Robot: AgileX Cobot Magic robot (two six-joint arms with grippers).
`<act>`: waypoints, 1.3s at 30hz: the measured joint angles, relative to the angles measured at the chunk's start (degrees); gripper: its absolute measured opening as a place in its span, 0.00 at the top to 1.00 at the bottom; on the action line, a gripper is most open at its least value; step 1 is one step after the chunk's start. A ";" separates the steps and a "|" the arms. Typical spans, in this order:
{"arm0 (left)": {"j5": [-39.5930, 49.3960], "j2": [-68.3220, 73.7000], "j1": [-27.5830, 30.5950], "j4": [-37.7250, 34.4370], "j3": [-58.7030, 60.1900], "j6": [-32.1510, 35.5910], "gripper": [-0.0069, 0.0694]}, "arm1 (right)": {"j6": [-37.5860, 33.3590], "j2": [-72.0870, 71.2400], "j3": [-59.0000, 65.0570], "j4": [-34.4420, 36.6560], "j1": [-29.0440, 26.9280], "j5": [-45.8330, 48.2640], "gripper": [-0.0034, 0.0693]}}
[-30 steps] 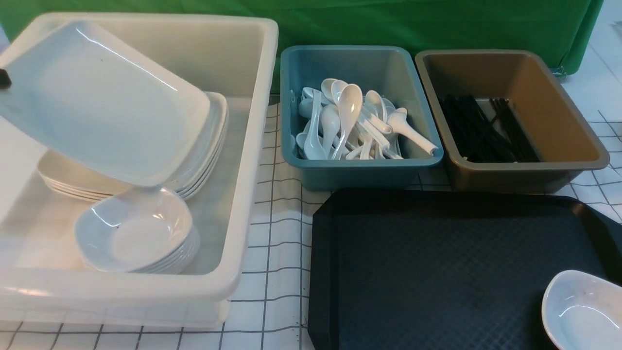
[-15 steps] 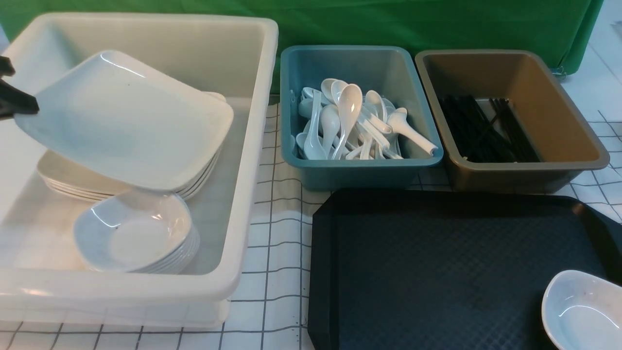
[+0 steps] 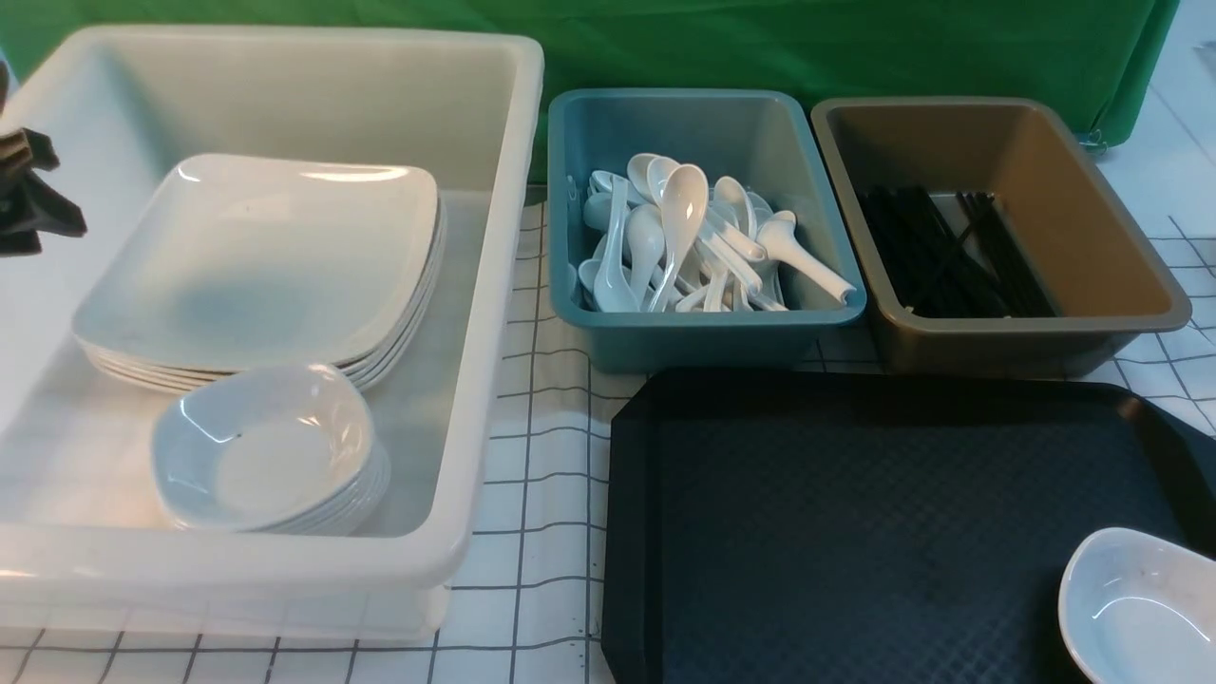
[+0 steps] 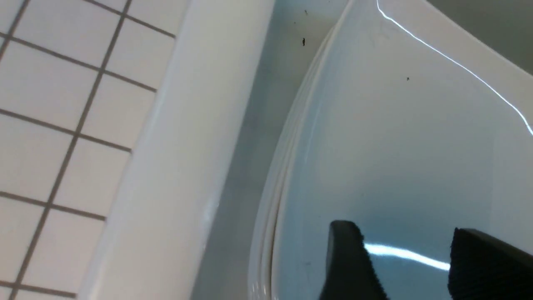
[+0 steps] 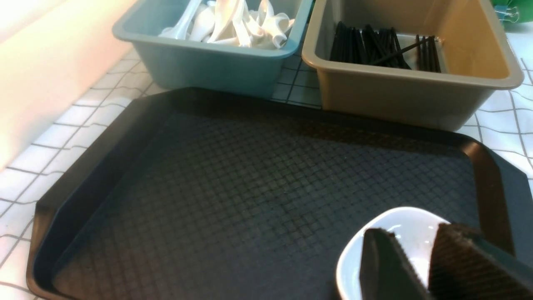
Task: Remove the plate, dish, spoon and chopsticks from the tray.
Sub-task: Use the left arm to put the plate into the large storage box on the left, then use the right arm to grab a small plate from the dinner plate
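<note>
Black and ridged, the left fingers point(image 4: 347, 266) stand well apart with nothing between them, poised above the plate point(image 3: 261, 261) near its edge. In the front view they peek in at the left edge of the frame, beside that plate. The plate lies flat on top of a stack of like plates point(image 3: 394, 347) inside the white tub point(image 3: 503, 237), which fills the left of the frame. A stack of small dishes point(image 3: 271, 456) sits in the same tub, toward the lower left. The right fingers point(image 5: 383, 266) are part open above the dish point(image 5: 412, 225), not touching it. That dish shows in the lower right corner of the front frame, over the near right corner of the tray point(image 3: 807, 522). At top centre the teal tub point(image 3: 703, 337) holds a heap of white spoons point(image 3: 684, 237). To its right the brown tub point(image 3: 1026, 347) holds black chopsticks point(image 3: 950, 252). Everything rests on the bench point(image 3: 541, 494), which is covered by a white gridded cloth.
</note>
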 joint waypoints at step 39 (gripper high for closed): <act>26.66 -16.54 -25.97 3.84 0.13 -3.33 0.91 | 2.48 58.23 -17.40 4.28 1.57 17.09 0.53</act>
